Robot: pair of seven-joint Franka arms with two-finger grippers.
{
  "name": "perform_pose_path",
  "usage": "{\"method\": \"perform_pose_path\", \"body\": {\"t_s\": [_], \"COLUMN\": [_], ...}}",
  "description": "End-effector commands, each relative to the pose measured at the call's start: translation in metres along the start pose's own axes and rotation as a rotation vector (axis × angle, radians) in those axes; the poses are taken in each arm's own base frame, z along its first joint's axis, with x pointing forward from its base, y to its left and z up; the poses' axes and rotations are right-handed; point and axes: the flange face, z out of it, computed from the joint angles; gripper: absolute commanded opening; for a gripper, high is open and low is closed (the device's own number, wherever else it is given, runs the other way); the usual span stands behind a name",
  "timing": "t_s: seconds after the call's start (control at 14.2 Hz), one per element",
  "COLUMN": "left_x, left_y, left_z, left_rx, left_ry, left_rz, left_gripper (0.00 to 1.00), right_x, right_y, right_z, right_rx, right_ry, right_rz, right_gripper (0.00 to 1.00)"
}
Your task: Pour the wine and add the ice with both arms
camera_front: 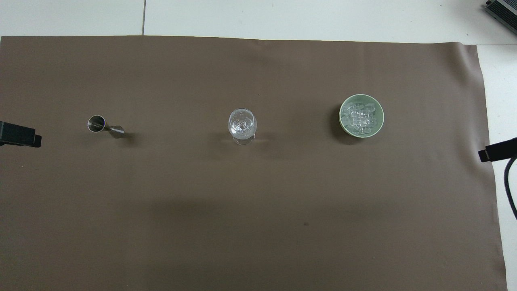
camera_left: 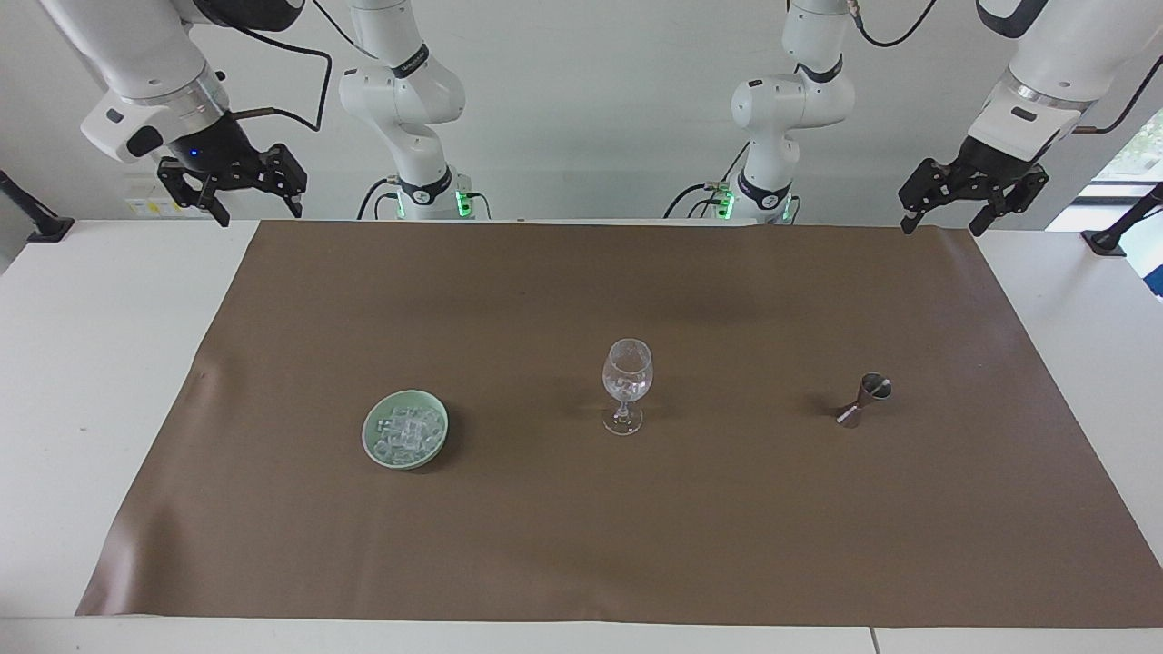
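A stemmed glass (camera_left: 627, 380) stands mid-mat with a few ice cubes in its bowl; it also shows in the overhead view (camera_front: 242, 122). The ice (camera_left: 405, 431) is heaped in a pale green dish (camera_left: 368, 434) toward the right arm's end, and shows from above (camera_front: 360, 117) in the dish (camera_front: 342, 108). A small metal jigger (camera_left: 863, 400) stands toward the left arm's end (camera_front: 105, 127). My right gripper (camera_left: 260, 214) hangs open and empty over the middle of the mat's right end. My left gripper (camera_left: 941, 227) hangs open and empty over the middle of the mat's left end.
A brown mat (camera_left: 581, 545) covers most of the white table (camera_left: 91, 381). Only the grippers' tips show from above, the left gripper (camera_front: 18, 134) and the right gripper (camera_front: 497, 150) at the mat's ends. Both arm bases stand at the table's edge.
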Motion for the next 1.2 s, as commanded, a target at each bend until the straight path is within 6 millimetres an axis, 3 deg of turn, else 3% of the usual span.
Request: {"method": "perform_pose_path", "body": {"t_s": [0.0,0.21,0.35,0.63,1.13], "left_x": [-0.008,-0.003,0.000,0.003,0.000], "left_y": [0.005,0.014,0.010,0.039,0.024], "left_z": [0.003,0.022,0.020,0.018,0.019], "left_rx": [0.017,0.020,0.044,0.033,0.029], "left_ry": [-0.047,-0.080,-0.060,-0.039,-0.045], "left_rz": [0.023,0.039,0.040,0.083,0.047], "left_gripper": [1.00,1.00,1.00,1.00,1.00], "right_x": [-0.004,-0.005,-0.005,-0.005,-0.006], "right_y": [0.002,0.002,0.001,0.002,0.006], "right_z": [-0.004,-0.005,-0.004,-0.004,-0.004], "right_rx": [-0.010,-0.012,-0.011,-0.011,-0.011], "right_ry": [-0.003,-0.002,-0.003,-0.003,-0.003], "right_rz": [0.008,0.008,0.006,0.008,0.016], "right_gripper": [1.00,1.00,1.00,1.00,1.00]}}
